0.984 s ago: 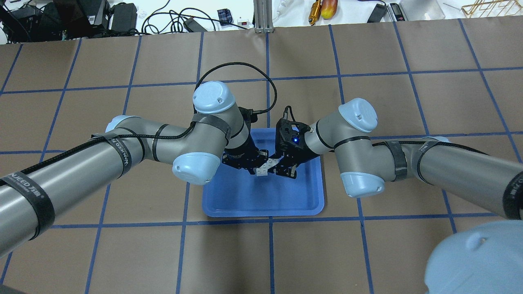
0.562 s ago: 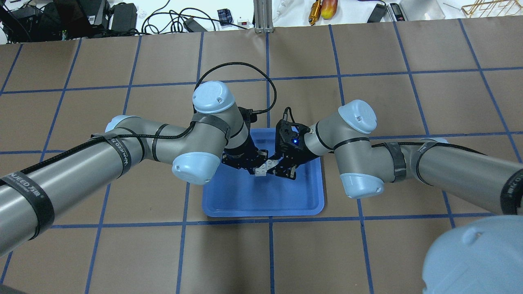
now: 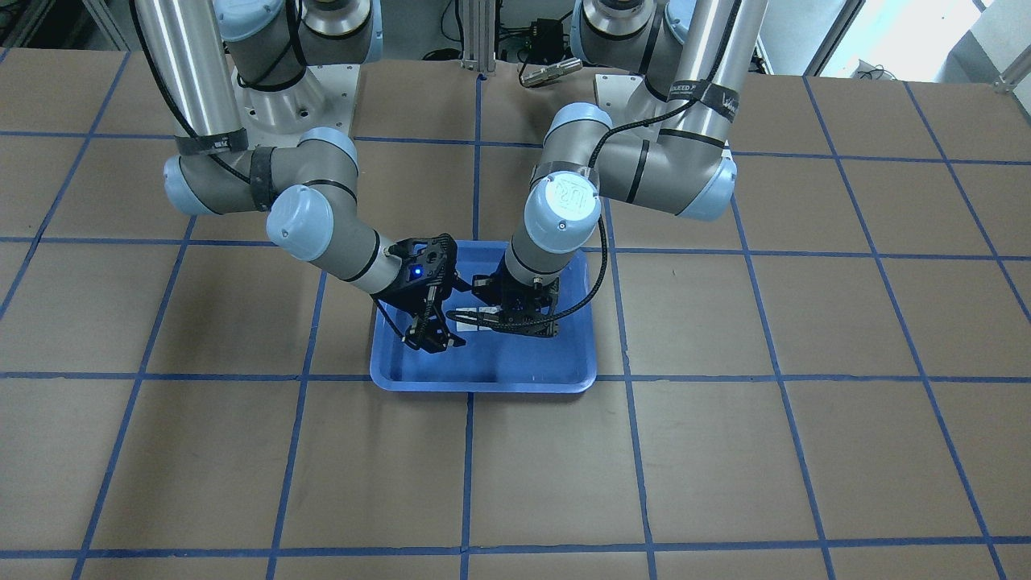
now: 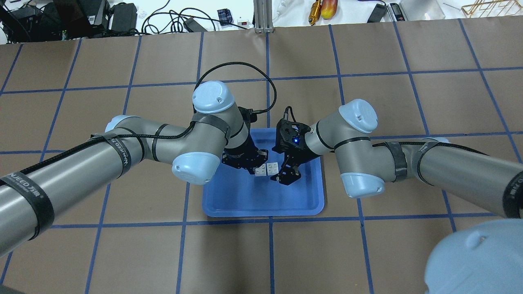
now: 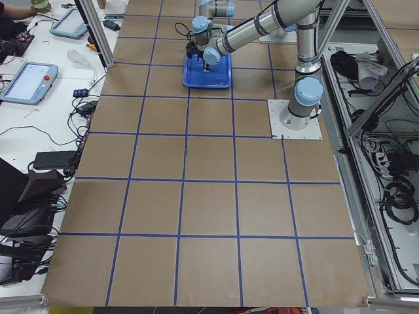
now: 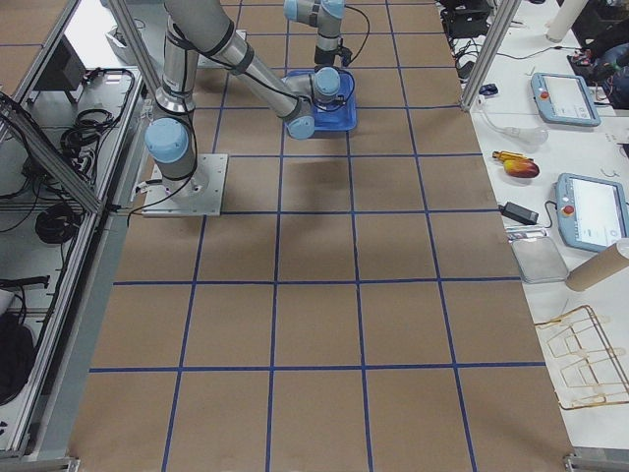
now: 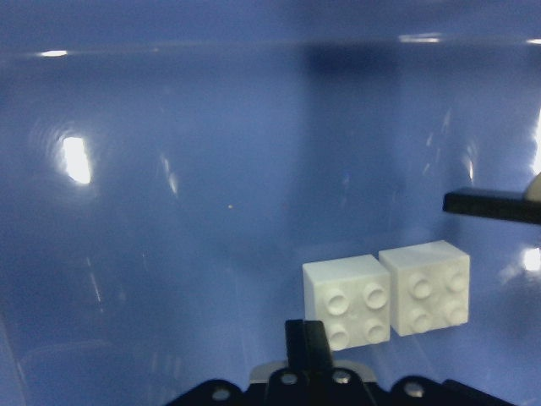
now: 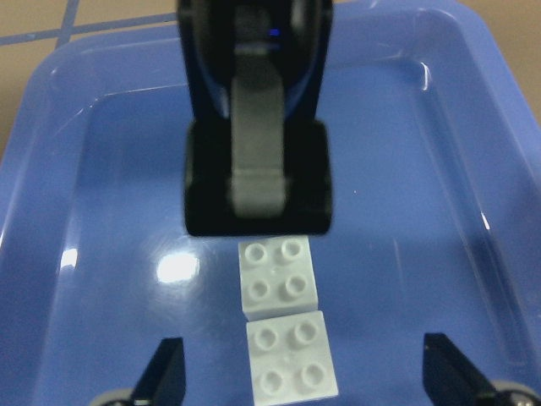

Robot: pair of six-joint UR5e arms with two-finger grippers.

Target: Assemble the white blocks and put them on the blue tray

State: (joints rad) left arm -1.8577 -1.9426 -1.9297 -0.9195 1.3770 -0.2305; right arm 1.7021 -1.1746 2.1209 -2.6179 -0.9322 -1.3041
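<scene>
Two white blocks [image 4: 266,169] lie studs up and side by side on the floor of the blue tray [image 4: 261,212]; whether they touch is unclear. The right wrist view shows them [image 8: 286,317] end to end. My right gripper [image 4: 287,177] is open and empty, just right of them, with its fingers [image 8: 165,376] spread wide and clear of the nearer block. My left gripper [image 4: 250,164] is at the left block's edge. In the left wrist view its fingertips [image 7: 306,338] stand together in front of that block [image 7: 351,300], holding nothing that I can see.
Both forearms reach low over the tray's far half [image 3: 483,383]. The brown table with blue grid tape [image 4: 367,253] surrounds the tray. Cables and tools lie beyond the table's far edge [image 4: 163,16].
My right gripper has opened and let go of its block. The blocks, tilted before, now lie flat on the tray.
</scene>
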